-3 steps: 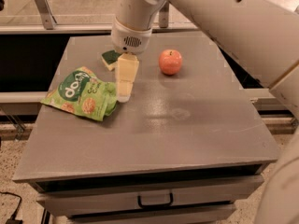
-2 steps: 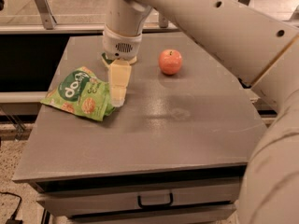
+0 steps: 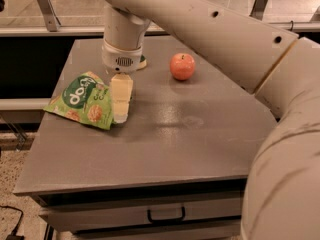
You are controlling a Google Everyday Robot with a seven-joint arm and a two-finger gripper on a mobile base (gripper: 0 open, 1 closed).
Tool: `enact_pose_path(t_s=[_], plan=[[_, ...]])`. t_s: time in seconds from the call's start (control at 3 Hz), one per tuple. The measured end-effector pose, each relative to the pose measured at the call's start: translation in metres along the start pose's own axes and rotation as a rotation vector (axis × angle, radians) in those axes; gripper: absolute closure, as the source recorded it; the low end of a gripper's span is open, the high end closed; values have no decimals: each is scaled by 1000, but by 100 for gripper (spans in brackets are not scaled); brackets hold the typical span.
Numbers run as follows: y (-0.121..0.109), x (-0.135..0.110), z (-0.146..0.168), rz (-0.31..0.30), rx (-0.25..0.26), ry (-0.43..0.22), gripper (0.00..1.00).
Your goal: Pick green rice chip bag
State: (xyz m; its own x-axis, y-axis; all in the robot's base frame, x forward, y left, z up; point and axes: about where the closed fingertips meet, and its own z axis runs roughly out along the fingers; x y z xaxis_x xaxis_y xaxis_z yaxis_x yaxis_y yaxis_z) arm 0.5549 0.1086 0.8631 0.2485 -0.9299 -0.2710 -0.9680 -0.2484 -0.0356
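The green rice chip bag [image 3: 82,100] lies flat on the left part of the grey table [image 3: 165,149], a crinkled light-green pouch with a dark green round logo and pictures of rice cakes. My gripper [image 3: 121,104] hangs from the white arm and points down at the bag's right edge, its pale fingers [image 3: 121,95] right against the pouch. The bag rests on the table.
A red apple [image 3: 182,66] stands at the back middle of the table. A small yellow sponge with a dark green top [image 3: 142,62] peeks out behind my wrist. The table has a drawer with a handle [image 3: 166,216] in front. A railing runs behind.
My gripper has shifted left and a little toward the bag's right edge. The bag and apple have not moved.
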Motion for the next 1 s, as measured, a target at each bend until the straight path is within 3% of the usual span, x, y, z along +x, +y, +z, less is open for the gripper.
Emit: enact_pose_path(t_s=[0.33,1.0], plan=[[-1,-1,11,-7,-3,13,12],[2,3,10,0,7,22,58]])
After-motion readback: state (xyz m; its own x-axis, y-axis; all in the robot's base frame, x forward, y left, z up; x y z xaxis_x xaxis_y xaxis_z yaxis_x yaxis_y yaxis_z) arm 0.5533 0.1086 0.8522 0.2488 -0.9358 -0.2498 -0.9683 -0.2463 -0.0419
